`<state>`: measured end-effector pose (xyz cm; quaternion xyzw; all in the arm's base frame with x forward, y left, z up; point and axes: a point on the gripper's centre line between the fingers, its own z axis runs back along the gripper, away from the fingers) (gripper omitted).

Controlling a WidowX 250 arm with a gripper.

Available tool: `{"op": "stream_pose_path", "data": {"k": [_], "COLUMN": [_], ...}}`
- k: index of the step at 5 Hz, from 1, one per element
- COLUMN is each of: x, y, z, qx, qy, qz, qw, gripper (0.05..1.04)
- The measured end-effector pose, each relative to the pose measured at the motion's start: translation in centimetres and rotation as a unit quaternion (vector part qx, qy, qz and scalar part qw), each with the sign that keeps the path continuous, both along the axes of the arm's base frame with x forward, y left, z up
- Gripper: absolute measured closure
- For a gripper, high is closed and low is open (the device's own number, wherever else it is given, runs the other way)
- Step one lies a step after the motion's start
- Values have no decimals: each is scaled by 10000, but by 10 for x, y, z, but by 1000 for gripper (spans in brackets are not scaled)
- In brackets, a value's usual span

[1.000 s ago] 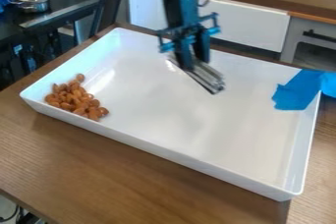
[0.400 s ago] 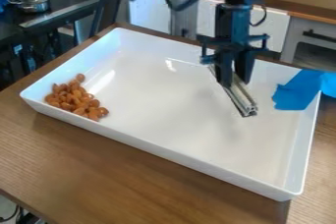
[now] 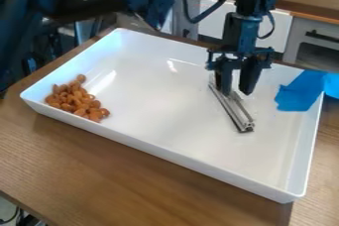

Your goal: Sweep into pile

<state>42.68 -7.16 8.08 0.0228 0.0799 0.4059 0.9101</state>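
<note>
Gripper: the gripper [image 3: 237,92] hangs over the white tray [image 3: 159,150], its two fingers spread, with a gap showing between them.
Metal bar: the metal bar [image 3: 235,111] is just beneath the gripper, slanting out toward my side. It looks let go, though whether a finger touches it I can't tell.
Nuts: the brown nuts [image 3: 76,101] sit heaped in the tray, well apart from the gripper, off to its left as I look.
Blue sheet: the blue sheet [image 3: 298,93] laps over the tray's edge, to the gripper's right from here.
Bar's handling: stiff, probably light and a bit slippery — I'd pinch it squarely across its narrow width, near the end under the gripper, or it may twist.
Nuts' handling: small, hard and light, apt to roll, so a low push with the bar beats grasping them.
Job: the pile looks made — next I'd lift the gripper straight up, without nudging the bar.
</note>
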Motion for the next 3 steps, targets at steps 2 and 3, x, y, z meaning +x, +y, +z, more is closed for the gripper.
{"op": "stream_pose_path", "data": {"k": [2,3], "x": [-2,-4], "y": [7,18], "z": [15,33], "qx": [186,123], "qy": [87,35], "qz": [-415,-661], "qw": [9989,9977], "gripper": [83,83]}}
